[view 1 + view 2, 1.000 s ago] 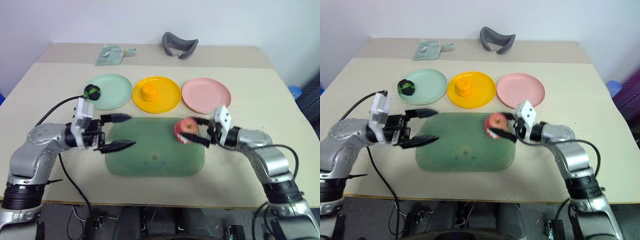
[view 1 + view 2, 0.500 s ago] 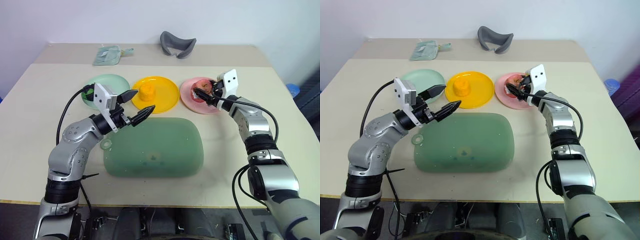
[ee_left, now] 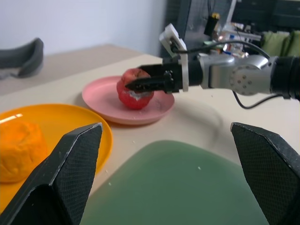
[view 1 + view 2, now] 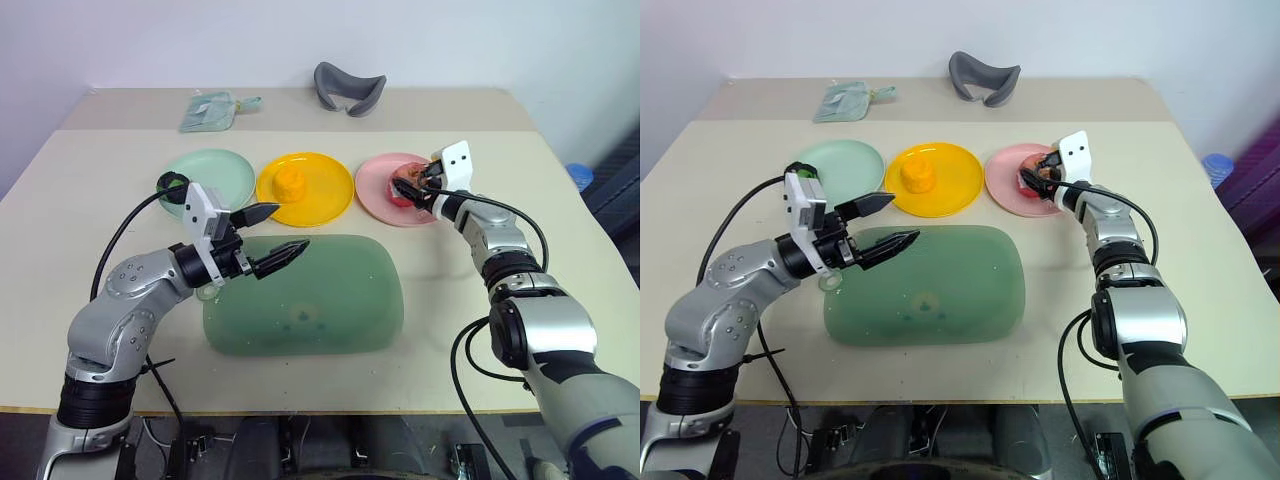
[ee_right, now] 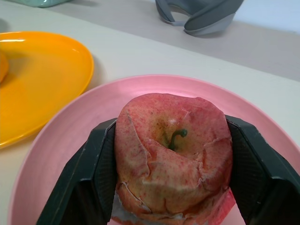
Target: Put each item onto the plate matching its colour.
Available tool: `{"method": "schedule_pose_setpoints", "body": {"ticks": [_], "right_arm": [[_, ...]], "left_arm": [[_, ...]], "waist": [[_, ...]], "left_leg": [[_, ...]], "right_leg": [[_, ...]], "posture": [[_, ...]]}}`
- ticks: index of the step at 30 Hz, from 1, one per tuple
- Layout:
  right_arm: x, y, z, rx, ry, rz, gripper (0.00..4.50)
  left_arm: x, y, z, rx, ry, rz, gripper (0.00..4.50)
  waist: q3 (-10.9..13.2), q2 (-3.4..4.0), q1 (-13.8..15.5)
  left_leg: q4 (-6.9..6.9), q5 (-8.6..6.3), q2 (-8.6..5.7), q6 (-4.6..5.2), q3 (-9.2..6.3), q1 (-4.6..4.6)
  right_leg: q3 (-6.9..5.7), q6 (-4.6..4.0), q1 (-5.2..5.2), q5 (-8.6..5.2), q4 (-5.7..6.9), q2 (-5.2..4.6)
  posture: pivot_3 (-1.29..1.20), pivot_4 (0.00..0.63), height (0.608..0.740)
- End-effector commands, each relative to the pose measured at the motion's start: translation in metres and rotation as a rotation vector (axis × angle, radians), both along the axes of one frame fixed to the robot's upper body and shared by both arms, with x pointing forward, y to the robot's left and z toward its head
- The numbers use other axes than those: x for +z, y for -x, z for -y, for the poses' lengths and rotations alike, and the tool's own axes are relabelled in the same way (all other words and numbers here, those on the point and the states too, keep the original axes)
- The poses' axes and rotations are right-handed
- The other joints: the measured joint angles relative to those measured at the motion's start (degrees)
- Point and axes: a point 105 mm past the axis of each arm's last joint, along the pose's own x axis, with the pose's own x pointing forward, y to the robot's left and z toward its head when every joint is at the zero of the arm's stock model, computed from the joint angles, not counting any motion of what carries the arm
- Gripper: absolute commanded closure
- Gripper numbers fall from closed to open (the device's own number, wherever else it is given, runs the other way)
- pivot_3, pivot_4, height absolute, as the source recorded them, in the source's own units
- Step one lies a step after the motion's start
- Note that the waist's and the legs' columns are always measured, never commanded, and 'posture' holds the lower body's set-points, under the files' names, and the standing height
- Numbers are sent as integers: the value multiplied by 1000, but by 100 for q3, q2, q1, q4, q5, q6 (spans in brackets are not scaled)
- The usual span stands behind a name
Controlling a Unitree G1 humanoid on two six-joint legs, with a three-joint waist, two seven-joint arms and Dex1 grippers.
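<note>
My right gripper (image 4: 413, 187) is shut on the red-pink apple (image 5: 173, 150), one black finger (image 5: 89, 178) on each side. The apple (image 3: 135, 88) sits on the pink plate (image 4: 372, 196), and its base seems to touch the plate. The yellow-orange fruit (image 4: 291, 182) lies on the yellow plate (image 4: 330, 200). At the left rim of the mint green plate (image 4: 218, 168) is the blackish-green lump (image 4: 172, 181), partly hidden behind my left wrist. My left gripper (image 4: 290, 227) is open and empty, held level above the left part of the green mat (image 4: 330, 300).
A grey curved object (image 4: 348, 88) and a pale green pouch (image 4: 210, 110) lie at the back of the table. A black cable loops from my left arm over the table's left side. A blue object (image 4: 580, 175) stands past the right edge.
My right gripper has carried the apple from above the mat's right end to the pink plate. The left gripper, still open, has shifted slightly rightward over the mat.
</note>
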Motion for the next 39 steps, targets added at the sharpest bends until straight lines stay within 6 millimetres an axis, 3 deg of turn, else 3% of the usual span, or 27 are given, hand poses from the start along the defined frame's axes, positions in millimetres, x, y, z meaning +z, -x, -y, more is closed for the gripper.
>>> {"method": "schedule_pose_setpoints", "body": {"ticks": [1,3,7,8,13,16,20,24,29,34,39], "right_arm": [[21,-4,-2,-5,-12,64,1968],[18,-4,-1,-8,-28,53,1968],[17,-4,0,-16,-49,55,87],[18,-4,1,-24,-39,66,30],[33,0,10,-31,-43,160,30],[47,14,15,36,-64,237,30],[49,57,12,178,-53,258,30],[28,120,19,248,-9,162,30],[5,178,47,218,28,55,30],[2,200,69,139,37,35,30],[-1,201,74,147,32,23,30]], "left_arm": [[8,8,5,-39,0,33,0],[8,8,6,-42,-1,32,0],[9,8,7,-41,-3,31,0],[8,8,7,-39,-6,31,0],[9,5,4,-11,-15,48,0],[7,3,-2,25,-18,51,0],[-1,2,-11,86,-31,61,0],[-13,0,-31,163,-49,50,0],[-26,7,-61,275,-85,49,0],[-41,22,-80,330,-96,5,0],[-56,30,-89,328,-138,-49,0]], "waist": [[0,0,1],[1,1,0],[1,1,0],[1,2,0],[3,4,3],[3,4,11],[3,5,67],[3,8,158],[3,7,175],[2,6,159],[2,6,170]], "left_leg": [[0,0,0,0,-1,0],[0,0,0,0,0,0],[0,0,0,0,-1,0],[0,0,0,0,-1,0],[0,0,0,0,-1,0],[0,0,0,0,-2,0],[-6,0,1,0,-12,-1],[-4,-1,1,-1,-12,-1],[-2,-3,-2,0,-8,9],[-2,-4,-2,0,-9,19],[-3,-4,-2,2,-10,20]], "right_leg": [[0,0,0,0,0,0],[0,0,0,0,0,0],[1,0,0,0,0,0],[1,0,0,0,0,0],[0,0,0,0,0,0],[0,0,0,0,-1,-1],[2,1,2,-1,-5,-3],[4,1,0,-1,-4,-3],[4,0,9,0,-6,-3],[6,-1,18,-1,-6,-2],[6,-2,18,-1,-7,-2]], "posture": [[0,150,740],[0,150,740],[0,150,740],[0,150,740],[0,150,740],[0,150,740],[0,150,740],[0,150,740],[0,150,740],[0,150,740],[0,150,740]]}}
